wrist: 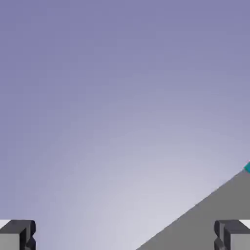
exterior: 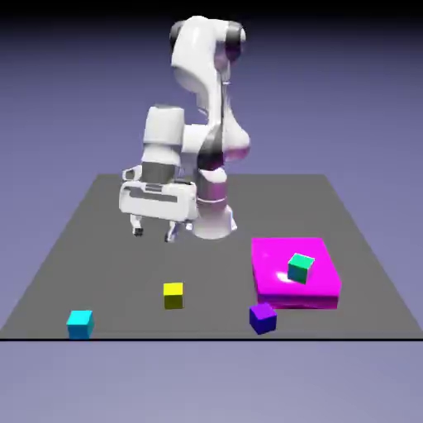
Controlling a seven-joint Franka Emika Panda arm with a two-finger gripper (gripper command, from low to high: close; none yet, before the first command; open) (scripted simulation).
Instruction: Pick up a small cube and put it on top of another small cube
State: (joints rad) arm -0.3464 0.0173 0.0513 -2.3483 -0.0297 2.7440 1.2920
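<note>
Grey and matte, the table [exterior: 99, 240] lies flat under the arm, and we see much bare surface between the gripper [exterior: 154, 231] and the near edge. Our gripper hangs above the table toward the exterior view's left, its fingers [wrist: 17, 235] spread wide with nothing between them.

The small cyan cube [exterior: 79, 324] sits close to the near edge, at the exterior view's left corner, well apart from the gripper. The yellow cube [exterior: 173, 295] rests nearer the middle, apart from it. To the exterior view's right a glossy magenta slab [exterior: 318, 285] carries a tilted teal-green cube [exterior: 301, 267], and a purple cube [exterior: 263, 317] stands just beside the slab's front edge.

In the hand view we see mostly backdrop, a grey wedge of table and a teal sliver at the right edge, too small to identify.
</note>
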